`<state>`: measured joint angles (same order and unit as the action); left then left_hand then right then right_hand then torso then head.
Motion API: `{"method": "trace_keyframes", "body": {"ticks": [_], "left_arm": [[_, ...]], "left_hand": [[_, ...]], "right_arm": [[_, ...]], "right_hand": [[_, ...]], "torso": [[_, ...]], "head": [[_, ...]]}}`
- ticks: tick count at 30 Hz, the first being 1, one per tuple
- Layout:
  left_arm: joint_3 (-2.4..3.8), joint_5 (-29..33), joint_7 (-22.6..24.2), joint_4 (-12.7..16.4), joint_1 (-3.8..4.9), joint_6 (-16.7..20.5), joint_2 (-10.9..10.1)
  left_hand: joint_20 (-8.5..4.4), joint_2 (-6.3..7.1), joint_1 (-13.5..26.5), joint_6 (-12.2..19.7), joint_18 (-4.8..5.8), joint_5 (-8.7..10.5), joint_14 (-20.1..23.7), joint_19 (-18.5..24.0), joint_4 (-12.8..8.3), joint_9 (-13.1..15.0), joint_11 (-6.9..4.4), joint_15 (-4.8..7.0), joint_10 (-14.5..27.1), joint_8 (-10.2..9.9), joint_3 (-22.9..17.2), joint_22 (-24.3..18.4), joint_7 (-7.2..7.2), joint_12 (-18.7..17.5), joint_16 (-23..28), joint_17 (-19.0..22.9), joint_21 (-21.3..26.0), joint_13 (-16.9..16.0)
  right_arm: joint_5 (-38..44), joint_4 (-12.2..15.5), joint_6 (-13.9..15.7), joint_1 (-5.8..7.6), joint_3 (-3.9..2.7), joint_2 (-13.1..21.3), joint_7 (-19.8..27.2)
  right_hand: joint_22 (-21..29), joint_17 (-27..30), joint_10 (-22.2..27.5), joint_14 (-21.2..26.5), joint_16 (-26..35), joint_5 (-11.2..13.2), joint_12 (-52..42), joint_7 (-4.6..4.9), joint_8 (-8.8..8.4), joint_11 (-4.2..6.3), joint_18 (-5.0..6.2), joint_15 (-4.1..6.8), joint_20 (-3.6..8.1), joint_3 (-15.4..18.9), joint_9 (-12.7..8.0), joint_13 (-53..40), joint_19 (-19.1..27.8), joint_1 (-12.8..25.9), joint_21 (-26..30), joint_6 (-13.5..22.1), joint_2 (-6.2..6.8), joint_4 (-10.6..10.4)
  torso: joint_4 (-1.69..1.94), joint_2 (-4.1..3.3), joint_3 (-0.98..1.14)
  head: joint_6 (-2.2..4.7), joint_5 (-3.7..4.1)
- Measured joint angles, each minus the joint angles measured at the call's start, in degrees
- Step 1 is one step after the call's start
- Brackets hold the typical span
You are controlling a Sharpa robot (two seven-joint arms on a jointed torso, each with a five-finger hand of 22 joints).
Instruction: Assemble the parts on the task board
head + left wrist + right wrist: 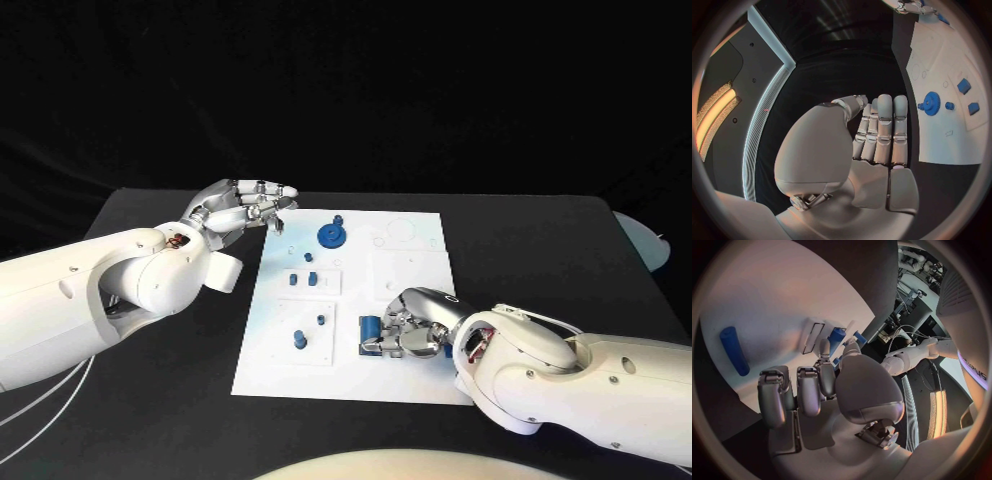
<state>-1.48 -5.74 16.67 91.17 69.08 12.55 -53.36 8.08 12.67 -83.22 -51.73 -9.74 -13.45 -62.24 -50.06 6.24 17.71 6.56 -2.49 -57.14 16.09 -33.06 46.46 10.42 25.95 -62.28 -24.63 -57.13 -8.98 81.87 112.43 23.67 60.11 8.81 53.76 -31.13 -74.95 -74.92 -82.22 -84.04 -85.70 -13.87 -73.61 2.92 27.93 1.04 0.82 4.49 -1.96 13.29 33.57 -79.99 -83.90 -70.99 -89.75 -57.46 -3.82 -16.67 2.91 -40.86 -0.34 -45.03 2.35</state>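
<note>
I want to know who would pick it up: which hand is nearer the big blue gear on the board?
Left. The left hand hovers just off the task board's far left corner, close to the blue gear. The right hand works at the board's near part, well away from it.

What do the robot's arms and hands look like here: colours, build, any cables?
Both arms have smooth, rounded, glossy white shells. The left hand and right hand are silver metal with segmented fingers and darker joints. Thin pale cables loop out near the right wrist, and more trail under the left arm at the picture's edge.
</note>
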Motion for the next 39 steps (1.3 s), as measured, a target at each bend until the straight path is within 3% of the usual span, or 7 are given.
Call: {"method": "trace_keyframes", "body": {"ticks": [11,16,21,23,25,39], "left_arm": [[0.00,0.0,-0.1,0.1,0.00,0.0,-0.1],[-0.01,0.0,-0.2,0.1,0.00,0.0,-0.1],[-0.02,0.0,-0.2,0.1,0.00,0.0,-0.1],[-0.02,0.0,-0.2,0.0,0.00,0.0,-0.1],[-0.02,0.0,-0.2,0.0,0.00,0.0,-0.1],[-0.44,0.0,-0.2,-0.2,0.00,0.0,0.0]], "left_hand": [[0.00,0.00,0.0,0.0,0.00,0.00,0.0,0.0,0.2,0.0,0.00,0.00,0.0,0.0,-0.2,0.0,0.00,0.0,0.0,0.0,0.0,0.0],[0.00,0.00,0.0,0.0,0.00,0.00,0.0,0.0,0.2,0.0,0.00,0.00,0.0,0.0,-0.2,0.0,0.00,0.0,0.0,0.0,0.0,0.0],[0.00,0.00,0.0,0.0,0.00,0.00,0.0,0.0,0.2,0.0,0.00,0.00,0.0,0.0,-0.2,0.0,0.00,0.0,0.0,0.0,0.0,0.0],[0.00,0.00,0.0,0.0,0.01,0.00,0.0,0.0,0.1,0.0,0.00,0.00,0.0,0.0,-0.3,0.0,0.00,0.2,0.0,0.0,0.0,0.0],[0.00,0.00,0.0,0.0,0.00,0.00,0.0,0.0,-0.1,0.0,0.00,0.00,0.0,0.0,-0.4,0.0,0.00,0.2,0.0,0.0,0.0,0.0],[0.00,0.00,0.0,0.0,0.00,0.00,0.0,0.0,-0.1,0.0,0.00,0.00,0.0,0.0,-0.4,0.0,0.00,0.2,0.0,0.0,0.0,0.0]], "right_arm": [[0.0,0.0,-0.2,0.00,0.00,0.6,0.1],[0.3,0.1,-0.3,0.02,0.00,0.9,0.1],[1.2,0.2,-0.2,0.10,0.00,2.0,0.1],[1.7,0.2,0.0,0.17,-0.02,2.5,0.1],[2.2,0.3,0.2,0.30,-0.04,3.2,0.1],[3.1,2.0,3.3,1.84,-0.19,10.0,1.6]], "right_hand": [[0.0,0.0,0.0,0.0,0.0,0.2,0.0,0.00,0.00,0.00,0.00,0.00,0.00,0.7,-0.1,0.0,0.0,-1.0,0.0,0.0,0.76,0.1],[0.0,0.0,0.0,-0.1,0.0,2.3,-0.2,0.00,0.00,0.00,0.00,-0.10,0.00,1.6,-0.4,-1.7,0.0,-4.1,0.0,0.0,1.80,0.3],[0.0,0.0,0.0,0.0,0.0,2.5,-0.2,0.00,0.00,-0.01,0.00,-0.06,0.00,1.6,-0.6,-5.0,0.0,-6.8,0.0,0.0,2.28,0.3],[0.0,0.0,0.0,0.1,0.0,5.0,0.0,0.00,0.00,-0.01,0.00,0.10,0.12,1.7,-0.8,-5.6,-0.1,-8.3,0.0,0.0,2.82,0.5],[0.0,0.0,0.0,0.1,0.0,5.7,0.1,0.00,-0.08,-0.01,0.00,0.10,0.21,1.7,-0.8,-5.8,-0.2,-8.9,0.0,0.0,2.40,0.5],[0.0,0.0,0.3,0.1,0.0,3.9,0.7,0.32,-0.99,0.16,0.00,0.10,0.21,1.9,-1.3,-6.6,-0.2,-8.9,0.0,0.3,2.40,0.3]], "torso": [[-0.10,0.05,0.04],[-0.13,0.05,0.04],[-0.15,0.07,0.03],[-0.18,0.09,0.04],[-0.20,0.10,0.04],[-0.24,0.21,0.08]], "head": [[-0.10,-0.12],[-0.10,-0.02],[-0.05,0.21],[-0.01,0.27],[0.02,0.31],[0.22,1.31]]}}
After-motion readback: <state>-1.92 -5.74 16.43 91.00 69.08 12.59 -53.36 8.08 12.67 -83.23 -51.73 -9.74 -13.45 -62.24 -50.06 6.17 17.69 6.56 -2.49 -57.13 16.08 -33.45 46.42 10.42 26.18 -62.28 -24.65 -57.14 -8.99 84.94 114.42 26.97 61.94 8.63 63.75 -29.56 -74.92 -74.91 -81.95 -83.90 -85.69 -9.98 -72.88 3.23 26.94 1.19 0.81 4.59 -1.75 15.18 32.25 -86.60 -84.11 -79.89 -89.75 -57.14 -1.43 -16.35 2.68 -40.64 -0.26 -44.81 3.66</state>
